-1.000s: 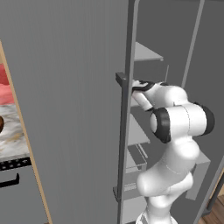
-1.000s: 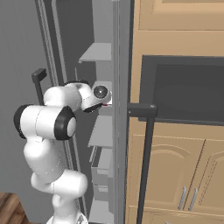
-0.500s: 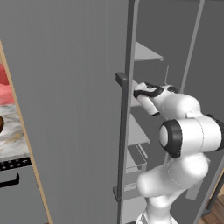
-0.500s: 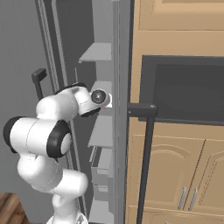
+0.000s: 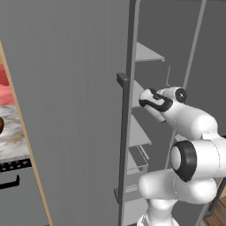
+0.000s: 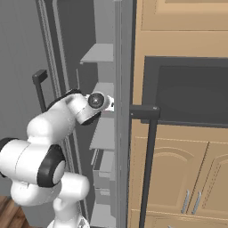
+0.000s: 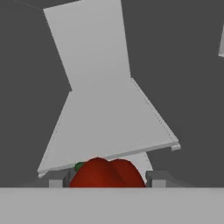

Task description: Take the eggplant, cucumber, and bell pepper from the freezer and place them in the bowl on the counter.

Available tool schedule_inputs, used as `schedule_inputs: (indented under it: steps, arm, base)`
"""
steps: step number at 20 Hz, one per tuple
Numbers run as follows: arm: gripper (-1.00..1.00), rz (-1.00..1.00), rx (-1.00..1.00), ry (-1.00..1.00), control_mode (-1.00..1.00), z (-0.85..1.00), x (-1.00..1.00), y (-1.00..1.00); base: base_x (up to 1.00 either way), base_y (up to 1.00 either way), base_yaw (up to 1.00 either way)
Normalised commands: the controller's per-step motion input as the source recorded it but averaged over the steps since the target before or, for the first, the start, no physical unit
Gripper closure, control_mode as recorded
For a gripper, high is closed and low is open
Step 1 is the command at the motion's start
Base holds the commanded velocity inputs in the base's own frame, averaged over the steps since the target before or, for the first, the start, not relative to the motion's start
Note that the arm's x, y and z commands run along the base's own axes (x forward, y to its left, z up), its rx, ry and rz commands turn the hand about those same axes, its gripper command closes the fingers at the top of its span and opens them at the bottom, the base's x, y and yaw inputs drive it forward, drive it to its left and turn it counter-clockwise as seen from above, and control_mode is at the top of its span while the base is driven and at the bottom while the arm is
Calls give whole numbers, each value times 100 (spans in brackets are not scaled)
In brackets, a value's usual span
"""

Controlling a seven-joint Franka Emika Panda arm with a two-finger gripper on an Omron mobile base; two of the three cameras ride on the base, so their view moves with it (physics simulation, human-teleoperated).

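Note:
The red bell pepper [image 7: 107,174] sits between my gripper's [image 7: 107,180] two fingertips [image 7: 156,179], which are shut on it, just in front of a light grey shelf [image 7: 109,131] of the freezer. In the left base view my hand [image 5: 152,101] reaches past the edge of the open freezer door [image 5: 66,110] toward the shelves [image 5: 139,132]. The right base view shows the hand [image 6: 95,101] at the other door's edge, its fingers hidden behind it. A sliver of the dark bowl [image 5: 1,126] rests on the marble counter [image 5: 11,141] at far left. Eggplant and cucumber are out of view.
The wide grey door with its long vertical bar handle [image 5: 125,141] stands between my arm and the counter. Tan wooden cabinets [image 6: 178,169] and a dark oven panel [image 6: 187,93] lie to the right. A small bin [image 5: 139,159] sits on a lower freezer shelf.
My elbow has swung down and outward, and the hand has drawn back a little from the shelves with the bell pepper still between the fingers.

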Motion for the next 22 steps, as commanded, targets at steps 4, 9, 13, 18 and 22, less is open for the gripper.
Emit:
schedule_inputs:
  steps: [4,9,13,18,22]
  arm:
    - [100,0,0,1,-100,39,-45,-1]
    - [100,0,0,2,-100,37,-51,0]
    - [100,0,0,6,-100,35,-57,0]
    - [100,-4,0,5,-100,22,-62,0]
    - [100,-5,0,8,-100,26,-69,1]
  base:
    - [0,0,0]
    - [0,0,0]
    - [0,0,0]
    - [0,0,0]
    - [0,0,0]
